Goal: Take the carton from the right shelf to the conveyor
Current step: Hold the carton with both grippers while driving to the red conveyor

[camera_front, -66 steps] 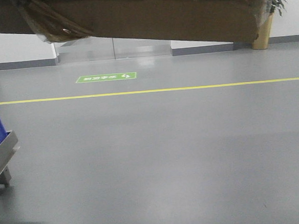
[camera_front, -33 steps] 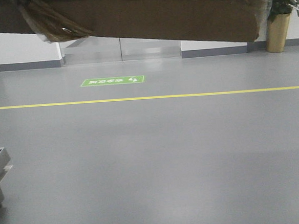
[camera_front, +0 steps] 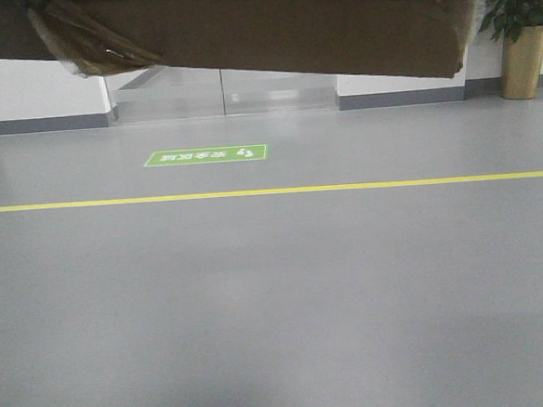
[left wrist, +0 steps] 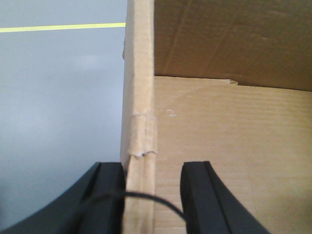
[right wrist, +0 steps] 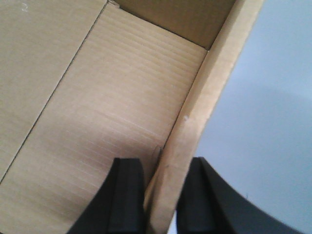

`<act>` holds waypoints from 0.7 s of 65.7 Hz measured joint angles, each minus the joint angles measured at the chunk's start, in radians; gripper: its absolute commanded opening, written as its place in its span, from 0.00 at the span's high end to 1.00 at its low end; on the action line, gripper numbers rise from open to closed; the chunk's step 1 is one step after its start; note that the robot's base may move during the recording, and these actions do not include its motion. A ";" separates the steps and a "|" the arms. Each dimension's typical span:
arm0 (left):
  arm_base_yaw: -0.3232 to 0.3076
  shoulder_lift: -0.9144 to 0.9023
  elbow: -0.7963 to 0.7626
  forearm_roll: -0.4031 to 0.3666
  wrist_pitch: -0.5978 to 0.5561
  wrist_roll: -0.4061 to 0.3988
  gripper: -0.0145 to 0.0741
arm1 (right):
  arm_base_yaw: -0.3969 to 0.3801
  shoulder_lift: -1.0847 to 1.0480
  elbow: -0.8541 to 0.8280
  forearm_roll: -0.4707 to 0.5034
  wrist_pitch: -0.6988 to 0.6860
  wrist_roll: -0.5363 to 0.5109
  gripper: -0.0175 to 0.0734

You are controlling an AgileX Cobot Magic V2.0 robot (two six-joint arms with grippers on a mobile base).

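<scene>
Left pincer (left wrist: 153, 168) and right pincer (right wrist: 162, 163) carry the carton (camera_front: 287, 25) aloft.
Each pinches an opposite side wall, so it rides clear of the floor (camera_front: 277, 287).

Grey floor (camera_front: 278, 296), yellow line (camera_front: 271, 191), green sign (camera_front: 206, 156), potted plant (camera_front: 522, 28), glass doors (camera_front: 222, 90)

Even, diffuse indoor light, pale sheen on the floor (camera_front: 287, 286) (carton (camera_front: 268, 27) underside in shadow), wrist close-ups soft.
</scene>
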 measured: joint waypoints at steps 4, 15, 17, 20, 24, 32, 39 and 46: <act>0.000 0.000 0.000 0.000 0.000 0.000 0.84 | 0.000 0.000 0.000 0.000 0.000 0.000 0.88; 0.000 0.000 0.000 0.002 0.000 0.000 0.84 | 0.000 0.002 0.000 0.000 -0.002 0.000 0.88; 0.000 0.000 0.000 0.002 0.000 0.000 0.84 | 0.000 0.002 0.000 0.000 -0.002 0.000 0.88; 0.000 0.000 0.000 0.004 0.000 0.000 0.84 | 0.000 0.002 0.000 0.000 -0.002 0.000 0.88; 0.000 0.000 0.000 0.004 0.000 0.000 0.84 | 0.000 0.002 0.000 0.000 -0.007 0.002 0.88; 0.000 0.000 0.000 0.011 -0.004 0.000 0.84 | 0.000 0.002 0.000 0.000 -0.040 0.002 0.88; 0.000 -0.004 0.000 0.026 -0.010 0.000 0.84 | 0.000 0.002 0.000 0.000 -0.088 0.002 0.88; 0.000 -0.004 0.000 0.033 -0.015 0.000 0.84 | 0.000 0.002 0.000 0.000 -0.118 0.002 0.88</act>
